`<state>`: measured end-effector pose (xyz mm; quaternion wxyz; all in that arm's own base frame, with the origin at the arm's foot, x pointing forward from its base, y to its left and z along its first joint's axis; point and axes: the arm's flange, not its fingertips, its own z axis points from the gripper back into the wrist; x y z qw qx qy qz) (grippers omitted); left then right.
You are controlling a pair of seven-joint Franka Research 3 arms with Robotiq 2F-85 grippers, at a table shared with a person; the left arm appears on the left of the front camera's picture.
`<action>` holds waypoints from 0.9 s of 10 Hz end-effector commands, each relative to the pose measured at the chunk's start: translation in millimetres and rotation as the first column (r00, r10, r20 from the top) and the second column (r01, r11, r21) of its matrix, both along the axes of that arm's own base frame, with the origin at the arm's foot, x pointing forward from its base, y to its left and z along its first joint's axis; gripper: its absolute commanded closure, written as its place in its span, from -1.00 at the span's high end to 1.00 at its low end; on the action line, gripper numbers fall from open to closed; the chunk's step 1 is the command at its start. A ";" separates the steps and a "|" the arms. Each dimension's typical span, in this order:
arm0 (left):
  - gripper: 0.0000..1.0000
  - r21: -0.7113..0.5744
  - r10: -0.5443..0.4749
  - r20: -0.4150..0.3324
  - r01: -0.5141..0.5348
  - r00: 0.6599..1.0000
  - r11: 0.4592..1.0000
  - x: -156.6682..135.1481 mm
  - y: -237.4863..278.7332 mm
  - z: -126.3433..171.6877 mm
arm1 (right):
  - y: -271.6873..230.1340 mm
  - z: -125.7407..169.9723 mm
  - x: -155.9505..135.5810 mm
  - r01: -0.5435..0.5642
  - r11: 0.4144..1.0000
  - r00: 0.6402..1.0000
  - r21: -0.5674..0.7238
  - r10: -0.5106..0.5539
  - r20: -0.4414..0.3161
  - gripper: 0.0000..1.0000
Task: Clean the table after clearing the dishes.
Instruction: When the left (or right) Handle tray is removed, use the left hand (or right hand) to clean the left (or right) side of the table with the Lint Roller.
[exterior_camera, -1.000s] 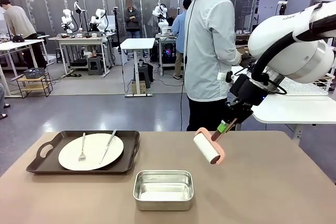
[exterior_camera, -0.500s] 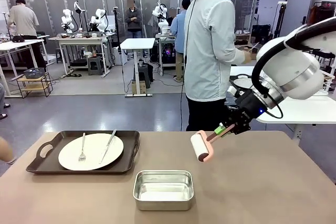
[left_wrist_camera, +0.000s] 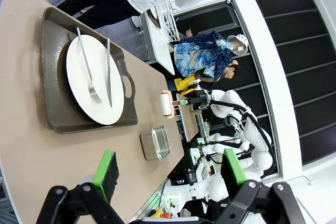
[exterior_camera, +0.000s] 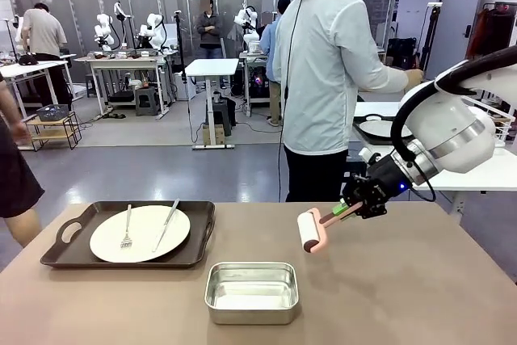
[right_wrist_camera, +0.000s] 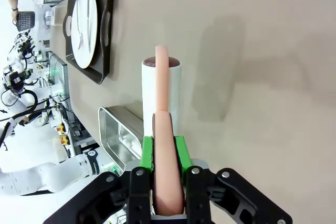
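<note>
Tan and mostly bare, the table [exterior_camera: 404,296] stands in a busy lab with other benches far behind it. The right fingers [exterior_camera: 342,208] are clamped tight on the pink handle of a lint roller [exterior_camera: 308,230], the green pads pinching the handle well back from the drum. The white drum hangs over the far middle of the table, just above the top or barely on it; I cannot tell which. The left fingers [left_wrist_camera: 168,161] stand wide apart with nothing between them, held up above the left part of the table.

At the near middle sits a square steel tin [exterior_camera: 251,313]. At the far left lies a dark tray [exterior_camera: 56,254] carrying a white plate [exterior_camera: 149,240], with a fork [exterior_camera: 127,228] and a knife [exterior_camera: 167,225] lying loose on it side by side. Not every dish is cleared yet. What looks like another plate [exterior_camera: 380,128] rests on a white side table [exterior_camera: 452,169] at the far right, beside a person [exterior_camera: 323,78] in a pale jacket.

The roller is probably light and stiff, and its drum likely turns freely, so the handle is the sensible hold. The plate looks hard, smooth and breakable, and the cutlery would likely slide if it tips. It seems safer to lift it by the tray's end handles and keep it level.
</note>
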<state>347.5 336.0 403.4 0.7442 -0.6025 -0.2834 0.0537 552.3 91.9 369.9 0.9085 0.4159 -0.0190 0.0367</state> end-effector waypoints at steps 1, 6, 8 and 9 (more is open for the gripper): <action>1.00 -0.004 -0.002 0.007 0.002 1.000 1.000 -2.4 1.8 2.1 | 2.3 -14.1 -3.1 0.026 0.999 1.000 0.034 -0.026 0.009 -0.58; 1.00 -0.004 -0.002 0.007 0.002 1.000 1.000 -2.4 1.8 2.1 | -6.4 -60.2 -2.9 0.083 0.995 0.996 0.058 -0.084 0.018 -0.58; 1.00 -0.004 -0.002 0.007 0.002 1.000 1.000 -2.4 1.8 2.1 | -20.4 -70.3 -1.3 0.086 0.996 0.996 0.019 -0.086 0.025 -0.58; 1.00 -0.004 -0.002 0.007 0.002 1.000 1.000 -2.4 1.8 2.1 | -36.2 -70.1 1.4 0.049 0.999 0.998 -0.014 -0.049 0.030 -0.58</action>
